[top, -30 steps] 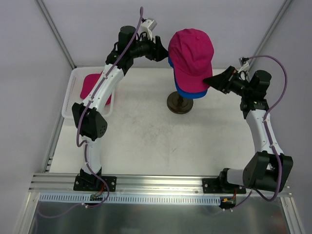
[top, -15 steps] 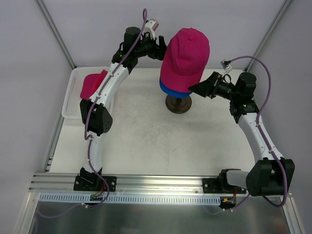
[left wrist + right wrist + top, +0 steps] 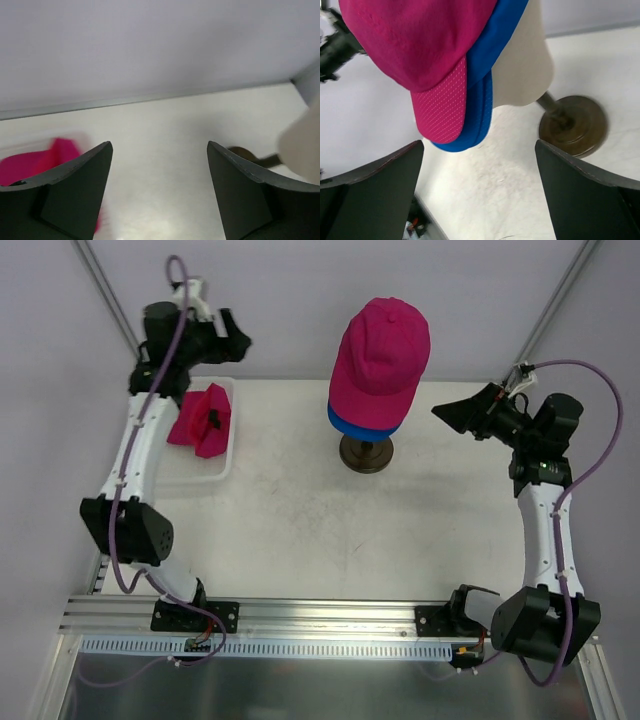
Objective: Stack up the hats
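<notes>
A magenta cap (image 3: 381,355) sits on top of a royal blue cap (image 3: 365,424) on the cream mannequin head, whose dark stand (image 3: 367,453) is at the table's back middle. In the right wrist view the pink brim (image 3: 442,110) lies over the blue brim (image 3: 475,122) on the head (image 3: 522,65). A second magenta cap (image 3: 203,418) lies in the white basket (image 3: 205,472) at the back left. My left gripper (image 3: 238,337) is open and empty, high above the basket's far side. My right gripper (image 3: 450,412) is open and empty, right of the stand.
The enclosure's grey walls and corner posts close in behind both arms. The basket sits against the left wall. In the left wrist view a blurred pink cap (image 3: 30,162) shows at the left and the stand's base (image 3: 245,152) at the right.
My left gripper has swung left, away from the stacked caps, to above the basket. My right gripper has drawn back to the right. The stacked caps stay on the head.
</notes>
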`<state>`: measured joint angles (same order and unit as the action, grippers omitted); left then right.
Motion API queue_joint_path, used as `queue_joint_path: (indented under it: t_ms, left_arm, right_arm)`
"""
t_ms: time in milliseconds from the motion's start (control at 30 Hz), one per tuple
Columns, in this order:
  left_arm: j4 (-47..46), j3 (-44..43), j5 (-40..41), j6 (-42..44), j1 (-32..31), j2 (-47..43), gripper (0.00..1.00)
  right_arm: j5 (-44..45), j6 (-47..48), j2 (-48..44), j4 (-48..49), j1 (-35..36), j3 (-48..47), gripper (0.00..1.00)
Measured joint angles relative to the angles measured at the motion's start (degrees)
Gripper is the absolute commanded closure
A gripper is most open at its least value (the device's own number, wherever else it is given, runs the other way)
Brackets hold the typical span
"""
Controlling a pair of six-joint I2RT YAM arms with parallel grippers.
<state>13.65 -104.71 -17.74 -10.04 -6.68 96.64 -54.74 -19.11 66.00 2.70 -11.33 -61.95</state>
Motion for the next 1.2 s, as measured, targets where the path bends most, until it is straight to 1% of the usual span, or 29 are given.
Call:
queue_joint_path:
  t_ms: [67, 100, 167, 200, 333, 467, 600, 733, 800, 867, 900, 967, 1000, 1033, 1133, 1200]
  left_arm:
    - [0.9, 2.3, 0.0, 1.2, 7.6, -4.1, 0.24]
    - [1.1, 3.4, 0.1, 2.4, 11.4, -5.4, 0.21]
    - [2.4, 5.2, 0.4, 5.4, 16.0, -6.6, 0.21]
    - [3.1, 6.3, 0.4, 7.1, 17.0, -6.6, 0.21]
    - [6.5, 9.1, 0.3, 12.6, 16.3, -2.0, 0.25]
    - [9.0, 9.0, -1.8, 13.9, 15.7, 7.7, 0.25]
    - [11.2, 3.6, -5.9, 10.6, 15.7, 18.9, 0.26]
    - [11.3, -1.1, -6.2, 9.2, 15.0, 25.2, 0.27]
    - [11.3, -2.5, -6.2, 8.9, 14.5, 26.4, 0.30]
    - [11.3, -3.7, -6.3, 8.5, 13.9, 26.9, 0.35]
    - [11.3, -4.4, -6.2, 8.2, 13.7, 27.1, 0.42]
    - [11.2, -5.8, -6.1, 7.7, 13.4, 27.3, 0.50]
    - [11.0, -6.3, -6.1, 7.7, 13.4, 27.3, 0.58]
    - [11.0, -6.6, -6.1, 7.5, 13.4, 27.3, 0.62]
    - [10.6, -7.0, -6.3, 7.3, 14.1, 27.3, 0.73]
    - [10.7, -7.0, -7.1, 7.1, 14.6, 27.3, 0.74]
  right_arm:
    - [0.5, 3.5, -0.1, -3.7, -1.3, -2.6, 0.00]
    - [0.9, 5.4, -0.2, -5.3, -1.7, -3.8, 0.01]
    - [1.6, 8.5, -0.7, -7.8, -1.9, -5.1, 0.01]
    - [1.9, 10.1, -1.0, -9.1, -1.9, -5.4, 0.01]
    - [3.1, 13.6, -1.3, -12.5, -1.9, -5.5, 0.01]
    - [3.6, 15.5, -1.3, -14.7, -1.9, -5.5, 0.01]
    - [4.4, 16.8, -1.3, -15.7, -1.9, -5.3, 0.00]
    - [4.7, 17.3, -1.4, -16.3, -2.0, -5.0, 0.00]
    - [4.7, 17.4, -1.6, -16.9, -2.1, -4.8, 0.00]
    - [4.8, 17.9, -1.9, -17.4, -2.2, -4.8, 0.00]
    - [4.8, 18.4, -2.2, -17.8, -2.3, -4.8, 0.00]
    - [4.8, 19.2, -2.7, -18.6, -2.4, -4.8, 0.01]
    - [4.8, 19.6, -3.0, -19.1, -2.4, -4.8, 0.00]
    - [4.8, 19.9, -3.3, -19.5, -2.5, -4.8, 0.00]
    - [4.8, 20.5, -3.9, -20.1, -2.5, -4.8, 0.01]
    - [4.8, 20.5, -3.9, -20.1, -2.6, -4.9, 0.00]
